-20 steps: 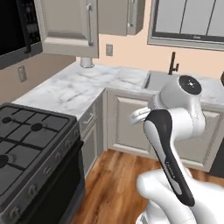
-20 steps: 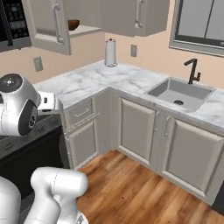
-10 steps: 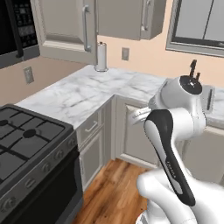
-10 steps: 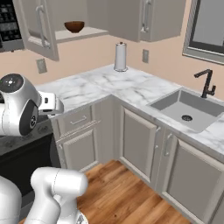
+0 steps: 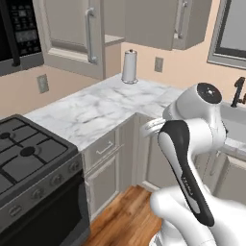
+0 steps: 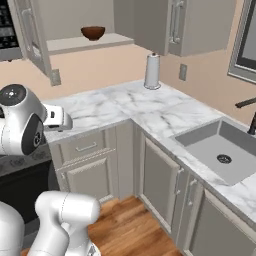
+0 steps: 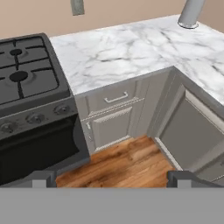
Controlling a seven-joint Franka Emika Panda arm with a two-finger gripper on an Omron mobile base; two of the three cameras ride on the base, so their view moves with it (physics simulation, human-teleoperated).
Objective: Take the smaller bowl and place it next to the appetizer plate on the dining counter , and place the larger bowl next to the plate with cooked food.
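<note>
The smaller bowl (image 6: 93,33) sits up on an open cabinet shelf (image 6: 85,43), near its front edge, above the marble bench (image 6: 125,105). A paper towel roll (image 6: 152,71) stands at the bench's back edge by the wall. The claw (image 7: 112,177) hangs empty over the wood floor (image 7: 127,164) in front of the stove (image 7: 30,78), fingers spread wide.

base views: behind arm, facing corner counter (image 5: 96,110) | hand view: looks down, stove (image 7: 26,83) left
</note>
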